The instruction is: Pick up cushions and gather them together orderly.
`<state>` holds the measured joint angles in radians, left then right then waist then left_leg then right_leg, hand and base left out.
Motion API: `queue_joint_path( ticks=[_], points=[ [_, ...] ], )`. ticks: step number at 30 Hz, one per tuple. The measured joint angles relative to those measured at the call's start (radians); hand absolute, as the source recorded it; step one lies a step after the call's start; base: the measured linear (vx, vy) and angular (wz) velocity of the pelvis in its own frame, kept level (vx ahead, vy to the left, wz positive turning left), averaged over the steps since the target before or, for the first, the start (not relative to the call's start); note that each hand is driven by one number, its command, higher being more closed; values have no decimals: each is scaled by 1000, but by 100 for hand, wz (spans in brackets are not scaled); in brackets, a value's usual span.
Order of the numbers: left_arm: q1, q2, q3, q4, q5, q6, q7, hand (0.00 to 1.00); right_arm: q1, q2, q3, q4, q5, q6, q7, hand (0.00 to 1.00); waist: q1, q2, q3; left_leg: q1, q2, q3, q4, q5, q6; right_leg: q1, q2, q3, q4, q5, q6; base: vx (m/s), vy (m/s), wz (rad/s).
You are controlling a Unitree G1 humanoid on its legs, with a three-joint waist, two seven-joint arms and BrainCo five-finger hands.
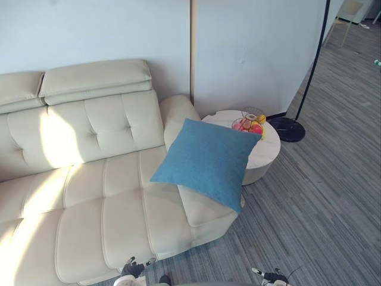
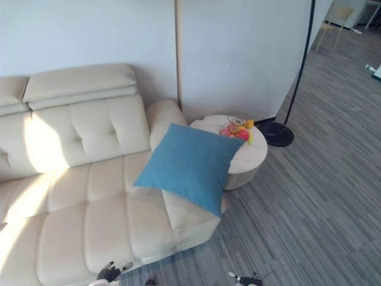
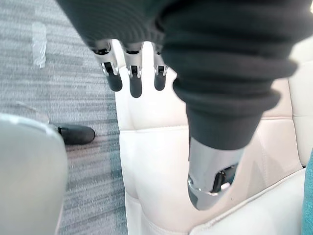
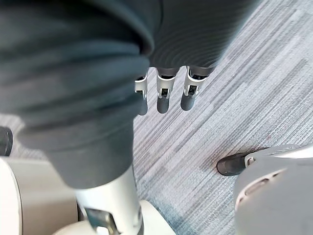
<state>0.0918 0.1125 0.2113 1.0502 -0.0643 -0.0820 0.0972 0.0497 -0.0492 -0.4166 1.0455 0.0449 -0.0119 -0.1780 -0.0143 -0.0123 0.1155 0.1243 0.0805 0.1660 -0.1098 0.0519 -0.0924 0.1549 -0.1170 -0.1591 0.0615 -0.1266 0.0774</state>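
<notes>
One blue square cushion [image 1: 205,159] leans tilted at the right end of the cream sofa [image 1: 101,196], lying across the top of the armrest [image 1: 178,110] with its left corner over the seat. A sliver of its blue edge [image 3: 308,196] shows in the left wrist view. My left hand [image 3: 134,81] hangs with straight fingers and holds nothing, above the sofa's front edge and the carpet. My right hand [image 4: 164,95] also hangs low with straight fingers over the grey carpet, empty. Both hands are well short of the cushion.
A round white side table [image 1: 266,152] stands just right of the armrest with a wire basket of fruit [image 1: 250,124]. Behind it a floor lamp's black base [image 1: 287,128] sits by the partition wall. Striped grey carpet [image 1: 315,214] stretches to the right.
</notes>
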Motion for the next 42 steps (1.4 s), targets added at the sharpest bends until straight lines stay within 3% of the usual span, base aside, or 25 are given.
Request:
queue_joint_path(
  ticks=[6, 12, 17, 20, 25, 30, 42],
  points=[
    [-2, 101, 46, -122, -42, -3, 18, 0, -19, -76, 29, -242, 16, -14, -23, 0, -1, -3, 18, -10, -1, 15, 0, -7, 9, -15, -1, 10, -16, -4, 10, -20, 9, -5],
    [-50, 187, 44, -234, -87, -21, 36, 0, -112, -123, 41, -288, 43, -28, -37, 0, 0, -2, 20, -21, -7, 14, 6, -6, 6, -16, -2, 6, -33, 14, 3, 111, -8, 0],
    [-171, 254, 22, -307, -116, -42, 49, 0, -241, -180, 95, -294, 86, -29, -39, 0, 3, 20, 57, -61, -6, 11, 7, -5, 7, -55, -2, 4, -19, 14, 2, 98, -16, 2],
    [-268, 296, 16, -313, -157, -49, 62, 0, -349, -197, 121, -294, 124, -39, -49, 0, 10, 35, 106, -117, 6, 17, 22, -4, 7, -134, 1, 15, 27, 14, 2, 5, -8, -12],
    [-464, 377, 15, -315, -218, -64, 88, 0, -534, -200, 156, -294, 212, -50, -78, 0, 25, 25, 204, -270, 19, 37, 130, -7, 10, -312, -5, 66, 149, 14, 2, -47, -7, -18],
    [-613, 461, -17, -313, -247, -67, 101, 0, -641, -208, 169, -294, 294, -64, -111, 0, 30, 19, 243, -361, 35, 51, 224, -22, 26, -420, -6, 97, 247, 12, -1, -23, -16, -14],
    [-921, 451, -172, -300, -251, -66, 95, 0, -750, -177, 246, -429, 442, -98, -118, 0, 28, 20, 290, -527, 75, 87, 340, -39, 17, -605, 7, 114, 356, 9, -3, -79, -21, -10]
  ],
)
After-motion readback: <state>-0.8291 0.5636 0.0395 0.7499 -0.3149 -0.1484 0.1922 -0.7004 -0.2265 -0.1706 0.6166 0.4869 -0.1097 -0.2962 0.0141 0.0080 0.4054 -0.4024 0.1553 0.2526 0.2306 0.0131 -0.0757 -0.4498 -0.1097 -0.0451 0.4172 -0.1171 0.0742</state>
